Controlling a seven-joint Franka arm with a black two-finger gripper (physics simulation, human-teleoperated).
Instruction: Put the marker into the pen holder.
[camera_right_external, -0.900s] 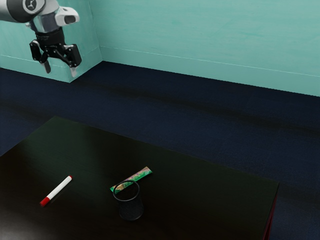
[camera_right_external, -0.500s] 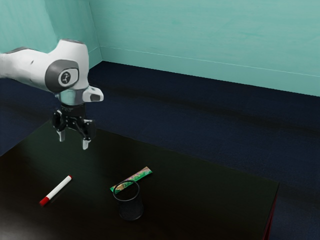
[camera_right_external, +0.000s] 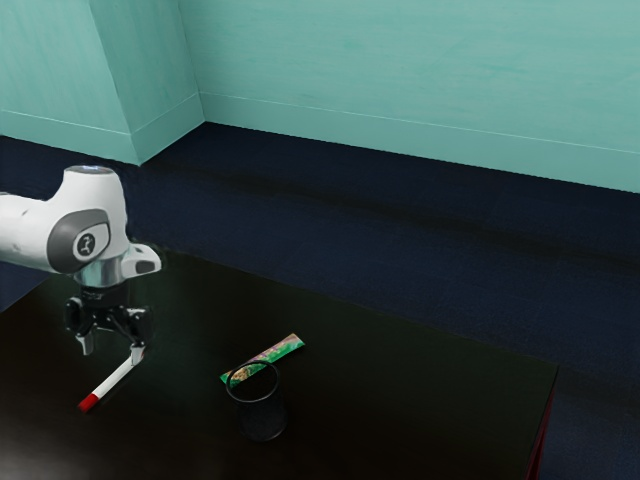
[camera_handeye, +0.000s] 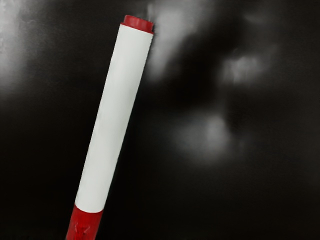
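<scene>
My wide-open claw (camera_right_external: 112, 351) has come down near the marker (camera_right_external: 115, 377), so grabbing is next. Exterior view: pen cup (camera_right_external: 262, 416) at four o'clock from me.

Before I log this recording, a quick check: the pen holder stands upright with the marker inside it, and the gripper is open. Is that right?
Not quite: the marker isn't inside the pen holder. The exterior view shows it lying on the table, apart from the holder. The holder does stand upright, and the gripper is open.
</scene>
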